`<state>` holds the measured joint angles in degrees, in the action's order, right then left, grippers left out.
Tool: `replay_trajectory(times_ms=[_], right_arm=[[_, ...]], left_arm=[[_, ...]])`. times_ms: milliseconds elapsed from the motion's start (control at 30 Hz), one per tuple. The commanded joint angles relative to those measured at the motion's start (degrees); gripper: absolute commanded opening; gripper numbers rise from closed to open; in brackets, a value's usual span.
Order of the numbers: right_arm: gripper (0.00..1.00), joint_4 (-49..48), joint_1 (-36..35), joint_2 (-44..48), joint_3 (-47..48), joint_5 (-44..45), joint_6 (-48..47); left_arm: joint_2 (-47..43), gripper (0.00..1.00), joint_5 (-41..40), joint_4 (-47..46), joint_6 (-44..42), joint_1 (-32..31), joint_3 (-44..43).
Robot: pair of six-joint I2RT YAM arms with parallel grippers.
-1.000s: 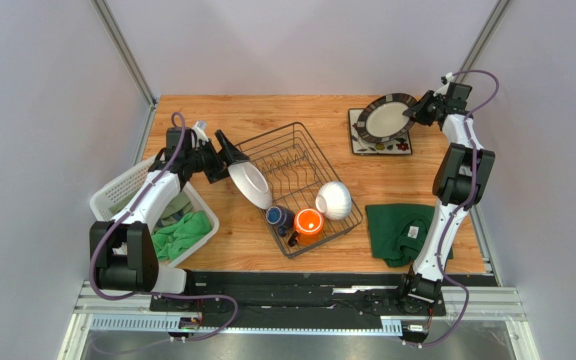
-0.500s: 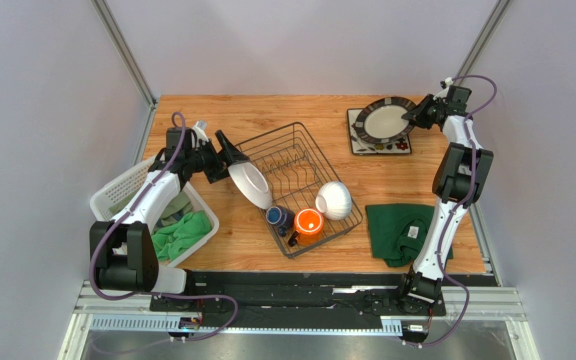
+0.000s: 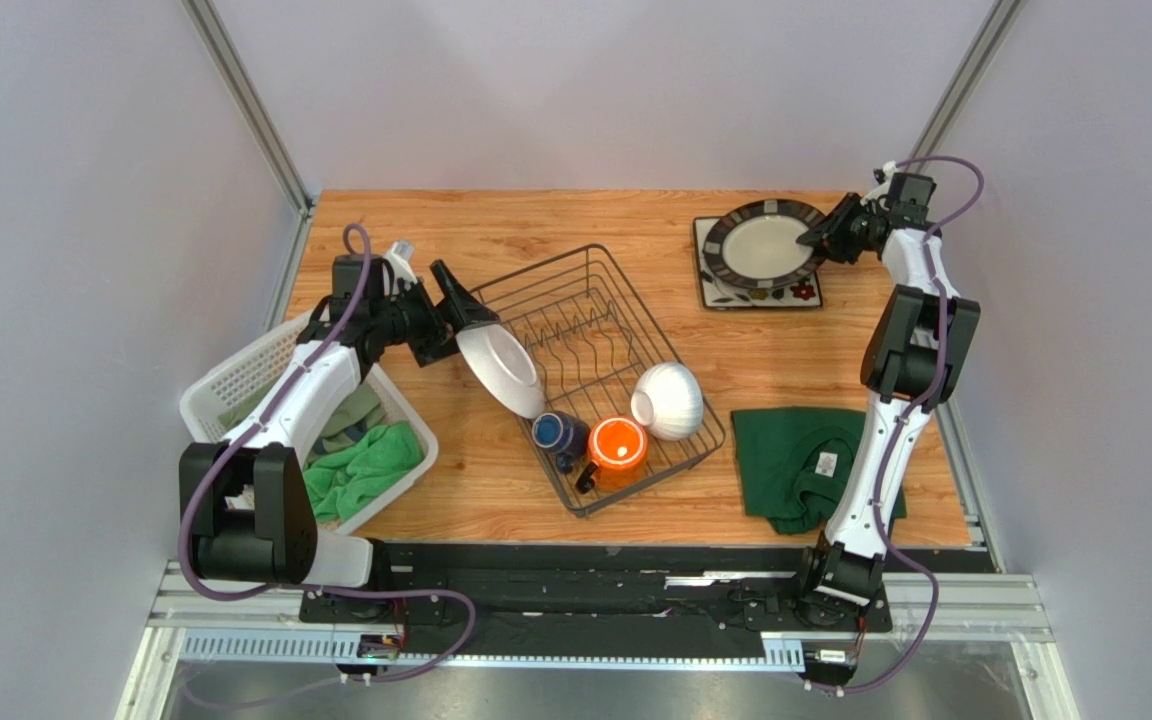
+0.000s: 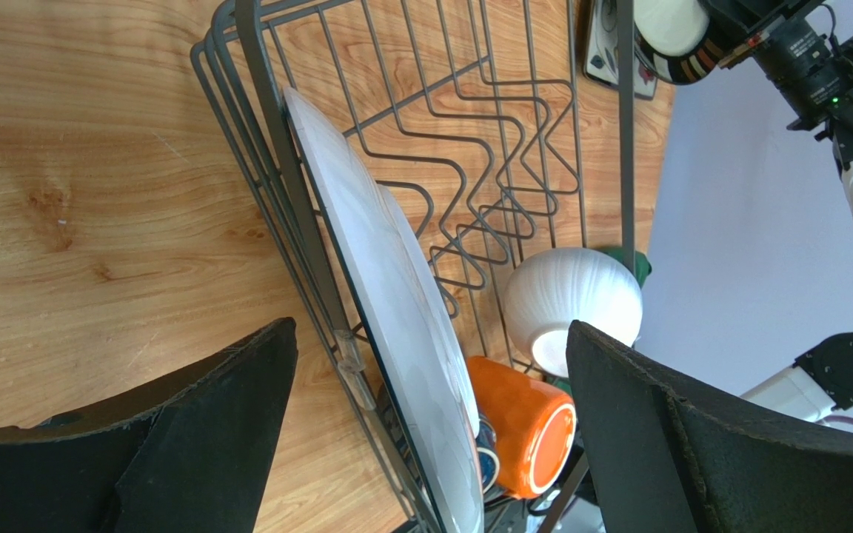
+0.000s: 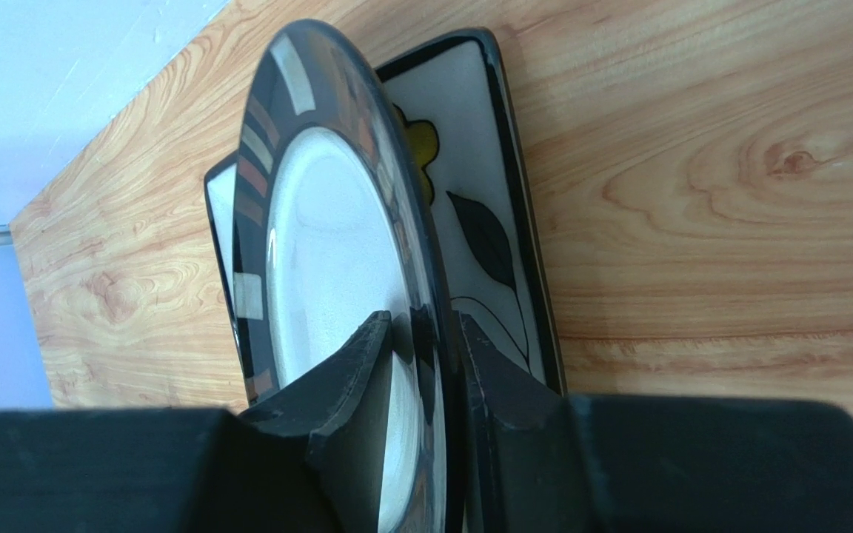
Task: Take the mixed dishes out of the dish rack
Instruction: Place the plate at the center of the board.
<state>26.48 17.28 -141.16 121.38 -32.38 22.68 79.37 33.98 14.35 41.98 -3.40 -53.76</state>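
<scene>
The black wire dish rack stands mid-table. In it are a round white plate upright at its left side, a white ribbed bowl, an orange mug and a dark blue mug. My left gripper is open, its jaws either side of the white plate and the rack's edge wire. My right gripper is shut on the rim of a round dark-rimmed plate, which lies over the square cream floral plate at the back right; the right wrist view shows the dark-rimmed plate above the floral plate.
A white slotted basket with green cloths stands at the left edge. A dark green cloth lies at the front right. Grey walls enclose the table on three sides.
The right gripper has lowered the dark-rimmed plate from a tilt to nearly flat over the floral plate. The left arm has not moved.
</scene>
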Motion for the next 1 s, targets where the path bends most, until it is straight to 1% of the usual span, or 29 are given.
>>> replay_trajectory(times_ms=[0, 333, 433, 767, 967], right_arm=[[0.28, 1.20, -0.58, 1.50, -0.18, 1.70, -1.14], [0.32, 4.02, -1.54, 4.14, -3.17, 6.89, -3.34], [0.34, 3.67, -2.33, 5.98, -4.92, 9.96, -4.83], [0.39, 6.91, -4.44, 8.27, -5.63, 19.27, -7.74], [0.40, 8.85, -4.45, 7.31, -4.31, 19.37, -7.82]], left_arm=[[-2.47, 0.99, 0.30, -0.81, -0.67, -0.12, -0.74], [-3.00, 0.99, 0.39, -1.08, -0.58, -0.12, -0.30], [-2.91, 0.99, 0.57, -1.08, -0.58, -0.12, -0.30], [-3.26, 0.99, 0.47, -1.25, -0.76, -0.12, 0.76], [-3.44, 0.99, 0.56, -1.60, -0.58, -0.12, 1.02]])
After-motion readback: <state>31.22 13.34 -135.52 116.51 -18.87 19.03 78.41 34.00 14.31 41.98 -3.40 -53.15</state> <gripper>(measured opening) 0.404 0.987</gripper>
